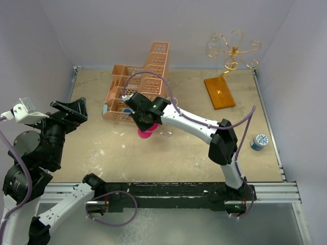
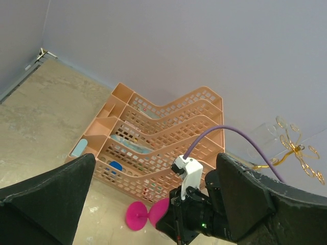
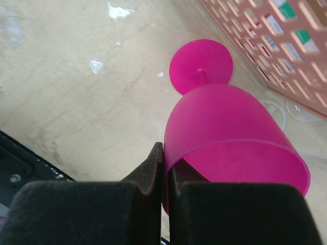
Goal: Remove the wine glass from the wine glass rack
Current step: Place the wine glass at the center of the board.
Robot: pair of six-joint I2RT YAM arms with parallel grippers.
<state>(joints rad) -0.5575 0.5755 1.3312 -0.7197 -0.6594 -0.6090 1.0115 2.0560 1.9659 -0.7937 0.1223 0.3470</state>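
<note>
Opaque pink plastic wine glass (image 3: 230, 132) is roughly upright, its rim pinched in the right end effector (image 3: 164, 153), low over the tan bench (image 1: 179, 158)
Its long axis runs straight away from the closed fingers, round foot farthest out, just beside the peach lattice basket (image 1: 138, 84); the gold wire wine glass rack (image 1: 232, 56) stands well apart, back right; the left end effector (image 1: 71, 111) gapes wide and holds nothing, far left, so the right arm is the nearer.

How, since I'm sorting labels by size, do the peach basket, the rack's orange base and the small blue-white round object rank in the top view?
1. peach basket
2. orange base
3. blue-white round object
The gaps are plain, so nearness changes nothing.
</note>
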